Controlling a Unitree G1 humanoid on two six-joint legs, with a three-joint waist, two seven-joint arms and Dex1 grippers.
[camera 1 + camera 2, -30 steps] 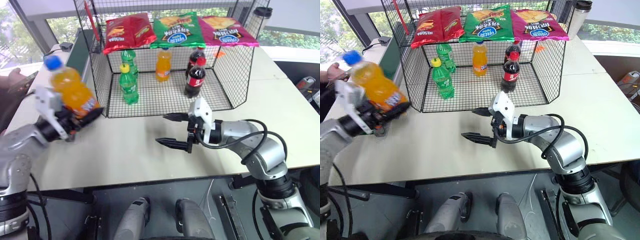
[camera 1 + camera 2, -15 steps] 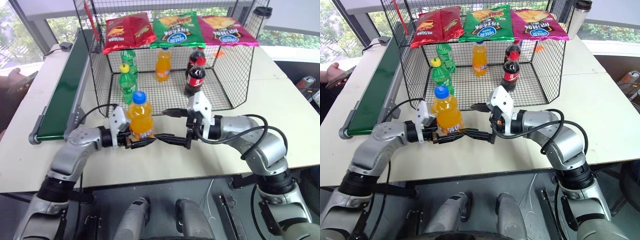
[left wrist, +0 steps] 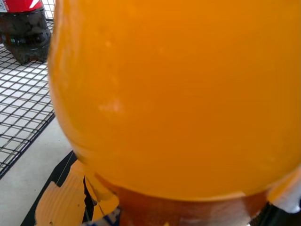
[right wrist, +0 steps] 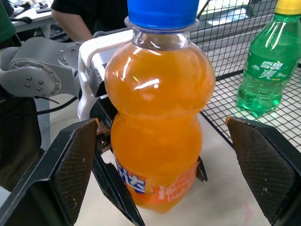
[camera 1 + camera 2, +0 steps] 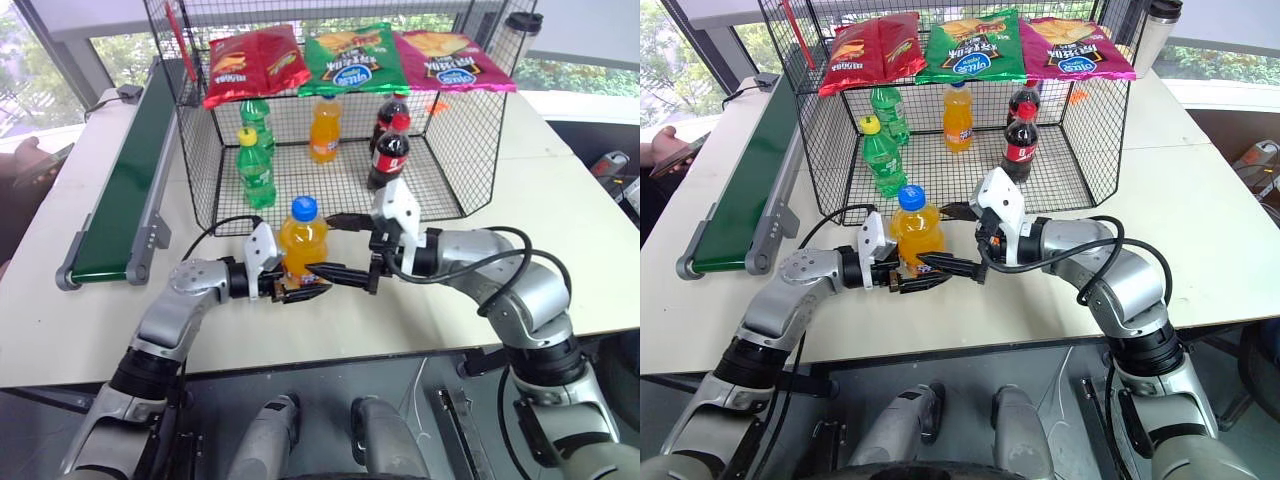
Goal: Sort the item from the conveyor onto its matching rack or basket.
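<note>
The left hand (image 5: 300, 288) grips the soda bottle (image 5: 302, 243) upright over the desk (image 5: 560, 215), just in front of the cage (image 5: 470, 150). The right hand (image 5: 340, 245) stands open, its fingers either side of the bottle. Inside the cage stand two green bottles (image 5: 255, 165), an orange bottle (image 5: 324, 130) and two colas (image 5: 388, 152); three chip bags (image 5: 352, 60) lie on top. The conveyor (image 5: 125, 185) lies beside the cage.

Six bottles — two orange (image 5: 302, 243), two green (image 5: 256, 168), two cola (image 5: 387, 155) — and three chip bags (image 5: 355, 58).
</note>
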